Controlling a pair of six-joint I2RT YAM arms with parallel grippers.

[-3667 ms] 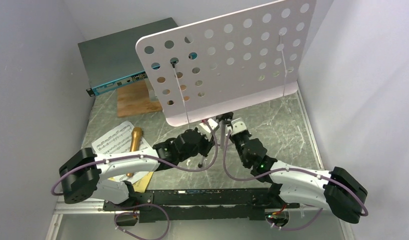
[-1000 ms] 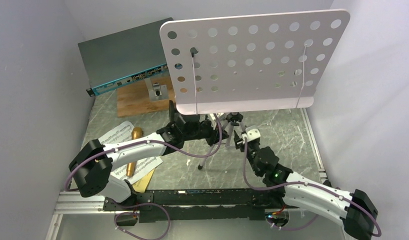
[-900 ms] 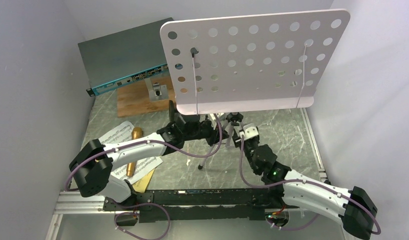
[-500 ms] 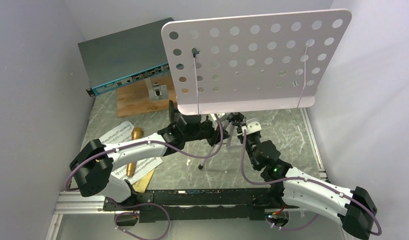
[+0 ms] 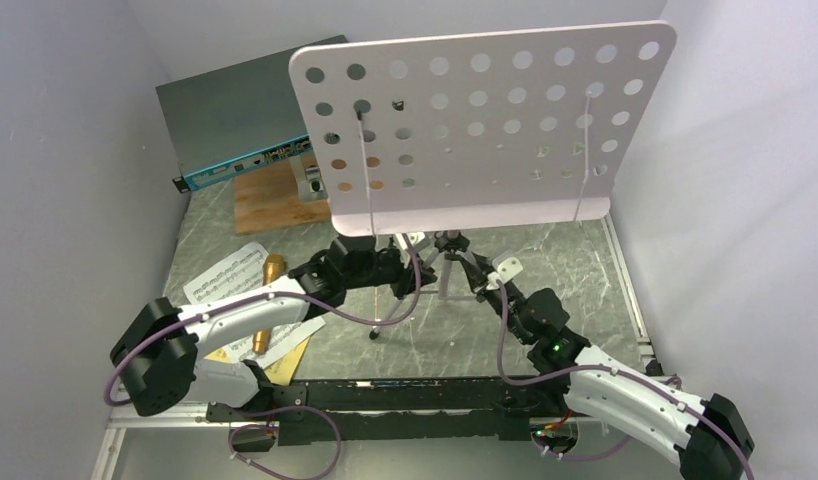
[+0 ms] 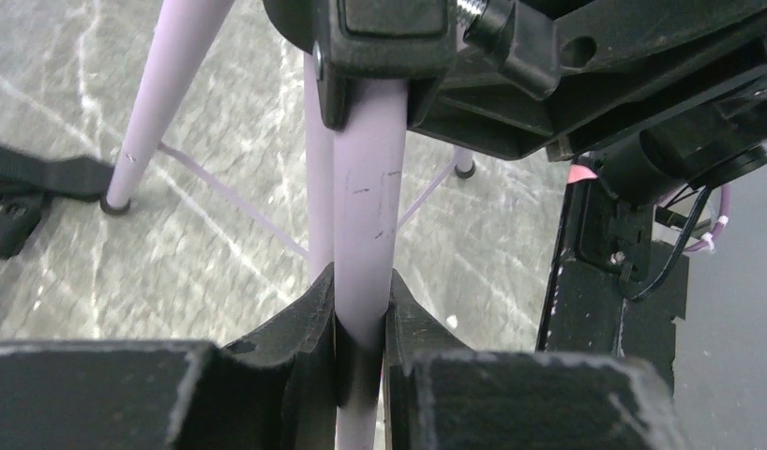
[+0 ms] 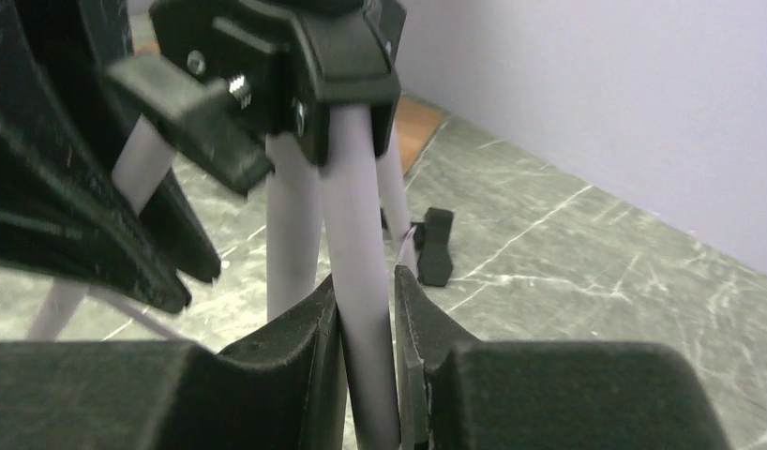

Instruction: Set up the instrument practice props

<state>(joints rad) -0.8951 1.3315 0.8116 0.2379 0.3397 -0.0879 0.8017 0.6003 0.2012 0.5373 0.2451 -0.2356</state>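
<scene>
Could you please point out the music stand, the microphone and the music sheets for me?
music stand [image 5: 459,115]: top external view, on the perforated plate.
microphone [image 5: 272,271]: top external view, on its upper end.
music sheets [image 5: 217,285]: top external view, on the white sheet.

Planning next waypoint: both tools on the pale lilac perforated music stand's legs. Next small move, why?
Left tool and right tool each clamp a tripod leg below the hub, and the pale lilac perforated music stand carries a wide desk over a narrow base. So probably ease those legs slightly apart.

Robot lab cell: bare white walls [image 5: 55,150], marbled tabletop [image 5: 570,265], aluminium rail [image 5: 625,285].
</scene>
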